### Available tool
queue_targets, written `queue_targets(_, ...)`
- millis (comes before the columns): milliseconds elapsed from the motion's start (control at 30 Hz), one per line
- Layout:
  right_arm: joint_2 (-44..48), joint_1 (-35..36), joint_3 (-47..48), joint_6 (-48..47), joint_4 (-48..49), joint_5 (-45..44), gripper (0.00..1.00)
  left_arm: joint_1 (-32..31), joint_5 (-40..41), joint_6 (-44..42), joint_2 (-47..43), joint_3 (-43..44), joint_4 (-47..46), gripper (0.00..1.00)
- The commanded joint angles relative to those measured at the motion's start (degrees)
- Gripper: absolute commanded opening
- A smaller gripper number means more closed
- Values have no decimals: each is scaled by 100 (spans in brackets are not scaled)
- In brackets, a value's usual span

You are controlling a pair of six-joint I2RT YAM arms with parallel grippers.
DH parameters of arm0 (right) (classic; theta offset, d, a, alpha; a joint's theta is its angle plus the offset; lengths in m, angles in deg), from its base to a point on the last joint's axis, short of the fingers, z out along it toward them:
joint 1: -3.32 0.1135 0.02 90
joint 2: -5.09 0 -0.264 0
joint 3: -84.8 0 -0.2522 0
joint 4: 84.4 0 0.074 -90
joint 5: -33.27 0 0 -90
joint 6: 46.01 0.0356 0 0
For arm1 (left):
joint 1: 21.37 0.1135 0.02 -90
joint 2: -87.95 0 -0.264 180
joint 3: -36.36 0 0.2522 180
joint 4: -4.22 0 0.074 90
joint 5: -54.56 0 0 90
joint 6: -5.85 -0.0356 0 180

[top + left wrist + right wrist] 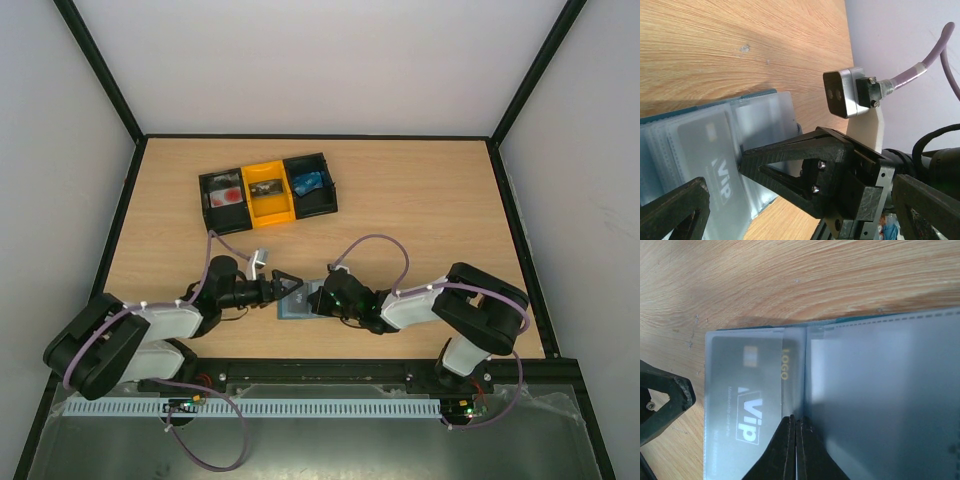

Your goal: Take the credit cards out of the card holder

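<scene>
The card holder (pixel 297 305) lies open and flat on the table between the two arms, its frosted clear sleeves facing up (pixel 880 390). Under the left sleeve sits a grey credit card (pixel 742 395) with white "VIP" print (pixel 710 165). A strip with gold "LOGO" print (pixel 785 365) shows beside it. My right gripper (pixel 796 421) is shut, its tips pressed on the holder's middle fold with nothing visible between them. My left gripper (pixel 722 175) is open over the card's end of the holder, one finger (pixel 785 157) on each side of that panel.
A black-and-yellow three-compartment tray (pixel 268 190) with small items stands farther back on the wooden table. The right wrist's camera block (pixel 842 92) and purple cable (pixel 935 55) hang close to my left gripper. Black frame rails edge the table.
</scene>
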Motion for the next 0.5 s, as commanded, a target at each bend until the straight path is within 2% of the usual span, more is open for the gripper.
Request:
queue_targets(0, -215, 43, -131, 11, -431, -23, 2, -27, 155, -400, -124, 105, 462, 100)
queue_targets(467, -381, 43, -96, 65, -327, 80, 2, -36, 180, -505, 52, 85, 417, 100)
